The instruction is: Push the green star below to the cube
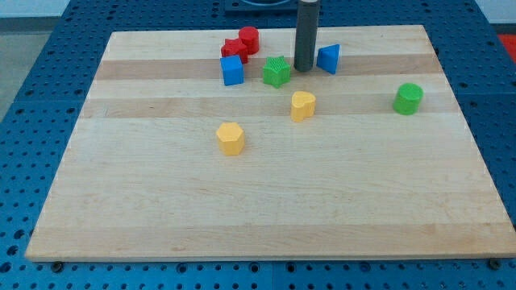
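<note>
The green star (276, 72) lies near the view's top, just right of the blue cube (232, 70). The two stand side by side with a small gap between them. My tip (303, 68) rests on the board just right of the green star, between it and a blue triangular block (329, 58). The rod rises straight up out of the view's top.
Two red blocks (242, 43) sit together above the blue cube. A yellow heart-like block (302, 105) lies below the star. A yellow hexagonal block (230, 138) lies lower left. A green cylinder (408, 98) stands at the view's right. The wooden board (266, 209) sits on a blue perforated table.
</note>
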{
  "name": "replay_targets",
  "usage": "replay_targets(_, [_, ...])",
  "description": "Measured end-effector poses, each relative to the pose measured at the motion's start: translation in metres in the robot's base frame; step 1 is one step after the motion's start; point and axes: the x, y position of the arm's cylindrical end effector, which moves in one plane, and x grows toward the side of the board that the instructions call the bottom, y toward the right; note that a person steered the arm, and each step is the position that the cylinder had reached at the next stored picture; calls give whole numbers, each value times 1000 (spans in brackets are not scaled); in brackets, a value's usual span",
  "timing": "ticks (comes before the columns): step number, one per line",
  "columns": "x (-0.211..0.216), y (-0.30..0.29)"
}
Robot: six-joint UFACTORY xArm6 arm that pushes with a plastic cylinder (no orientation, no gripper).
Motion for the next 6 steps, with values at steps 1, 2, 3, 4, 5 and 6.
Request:
replay_targets(1, [-2,-13])
replay_targets(2, [0,-30])
replay_targets(3, [11,-46])
replay_targets(4, [25,-53])
replay_targets(5, [42,-58])
replay_targets(6, [62,-64])
